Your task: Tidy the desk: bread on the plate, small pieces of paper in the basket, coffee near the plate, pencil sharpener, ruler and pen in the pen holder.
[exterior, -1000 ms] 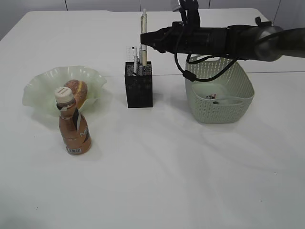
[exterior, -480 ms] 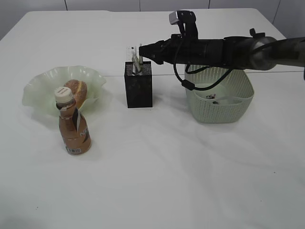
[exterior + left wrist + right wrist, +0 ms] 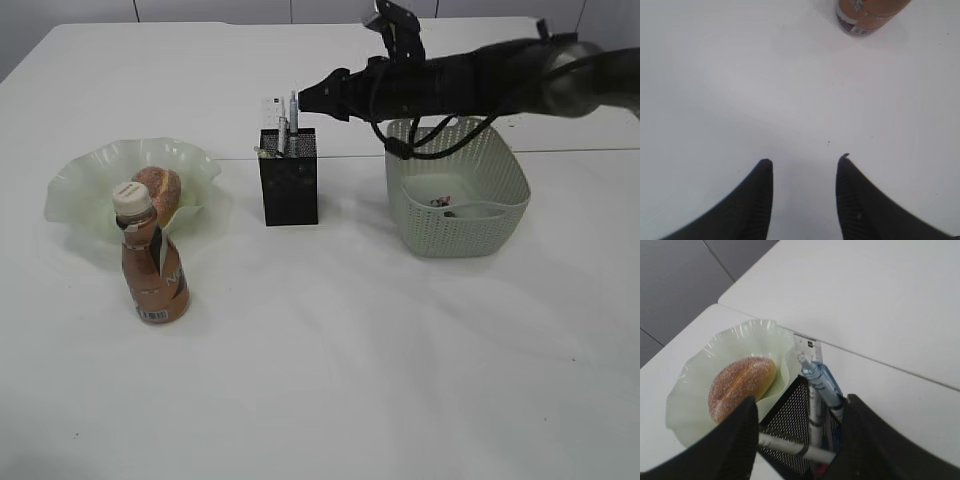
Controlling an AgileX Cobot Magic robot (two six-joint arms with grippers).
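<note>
Coffee (image 3: 152, 265) with a partly legible brown "Nes…" label is stood before the plate (image 3: 80, 180) holding bread (image 3: 160, 190). Pen (image 3: 293, 122) is seen in the pen holder (image 3: 289, 188). Both grippers, left (image 3: 804, 167) and right (image 3: 800, 405), are spread, empty.

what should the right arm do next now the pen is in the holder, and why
Probably lift the right tool straight up and back, away from the pen holder. Its jaws stand open on either side of the pen, which already stands in the holder beside the ruler. Retreating sideways could knock the holder. The bread sits on the plate and the coffee beside it.
</note>
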